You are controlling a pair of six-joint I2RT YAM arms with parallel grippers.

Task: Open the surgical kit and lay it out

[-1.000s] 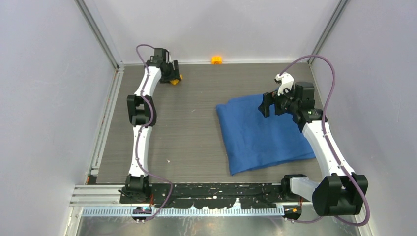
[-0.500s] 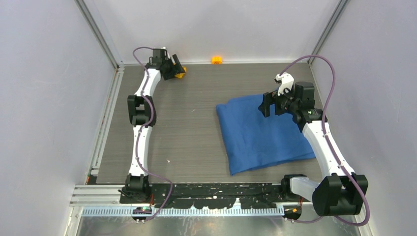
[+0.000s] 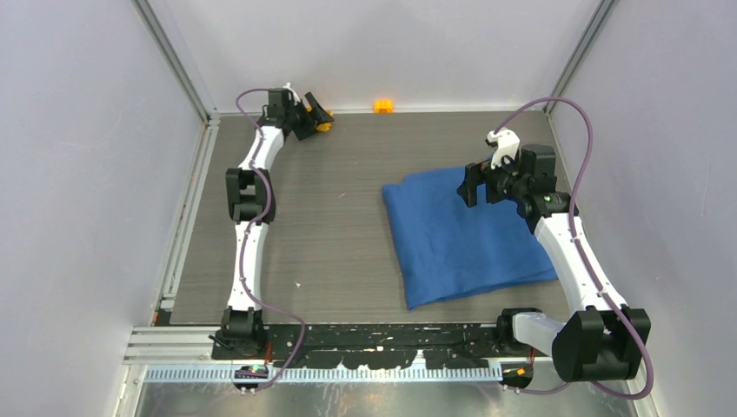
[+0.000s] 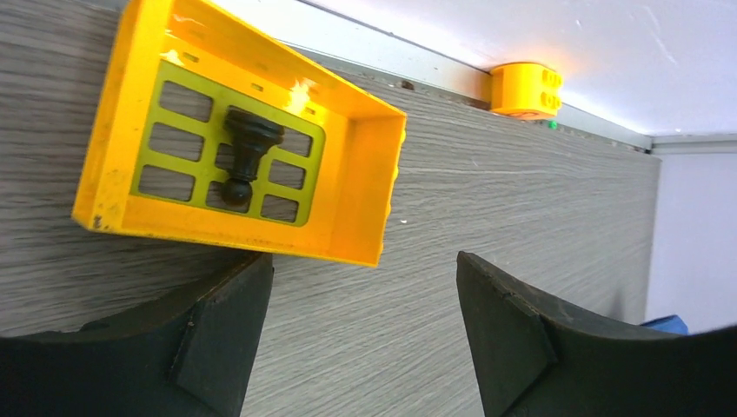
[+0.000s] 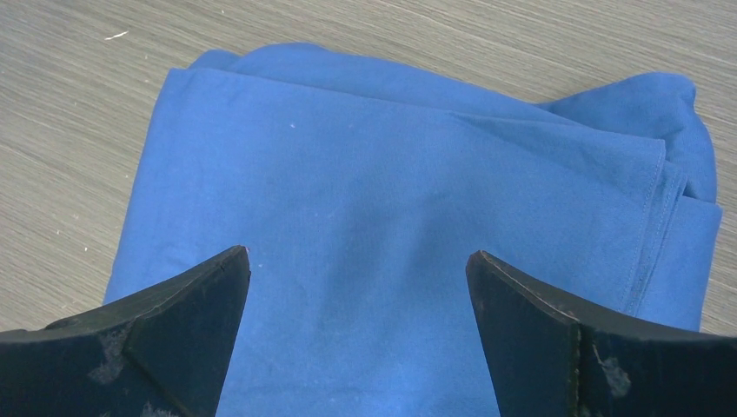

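Left gripper (image 4: 361, 261) spread by orange block (image 4: 209, 161) (grid seen wrist-only) | right gripper (image 5: 356, 254) spread over cloth wrap (image 5: 408, 174)

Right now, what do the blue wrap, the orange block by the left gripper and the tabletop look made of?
Blue wrap: woven cloth, matte; stitched hem, soft folds.
Orange block: likely moulded plastic, slightly glossy; glare on its rim.
Tabletop: probably laminate, matte; grey wood-grain streaks.

Left pincer (image 4: 361, 278) and orange block (image 3: 324, 125) nearer the back wall, jaws apparently wider apart.
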